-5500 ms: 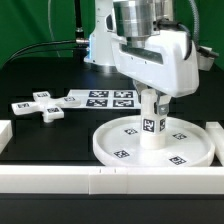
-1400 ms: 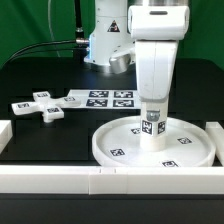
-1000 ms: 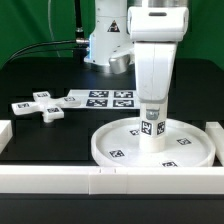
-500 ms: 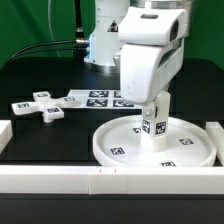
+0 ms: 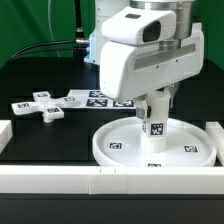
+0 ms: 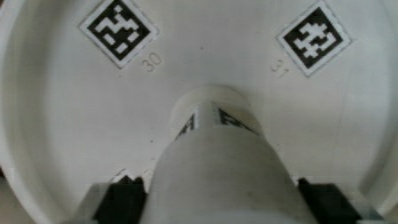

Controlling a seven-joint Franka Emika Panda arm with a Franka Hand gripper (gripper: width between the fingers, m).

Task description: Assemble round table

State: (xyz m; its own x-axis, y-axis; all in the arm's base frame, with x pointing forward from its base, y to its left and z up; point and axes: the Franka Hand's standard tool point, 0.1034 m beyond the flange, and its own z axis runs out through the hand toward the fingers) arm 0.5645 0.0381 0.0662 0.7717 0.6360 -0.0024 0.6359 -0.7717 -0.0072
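The large rimmed round disc (image 5: 110,152) lies flat near the front rail. The short cylinder leg (image 5: 155,126) stands upright at the disc's middle, with a tag facing the camera. My gripper (image 5: 155,106) comes down from above and is shut on the leg's upper part. In the wrist view the leg (image 6: 222,150) fills the space between my two dark fingers (image 6: 121,200), above the disc's tagged floor (image 6: 196,60). The cross-shaped foot (image 5: 38,105) lies loose on the black table at the exterior view's left.
The marker board (image 5: 100,99) lies behind the disc, between it and the foot. A long white rail (image 5: 60,180) runs along the front, with rail pieces at the left (image 5: 4,135) and right (image 5: 215,130). The robot base stands at the back.
My hand has turned about its vertical axis over the last second while staying on the leg. Its wide body now faces the camera. The disc has turned a little, and the foot has not moved.
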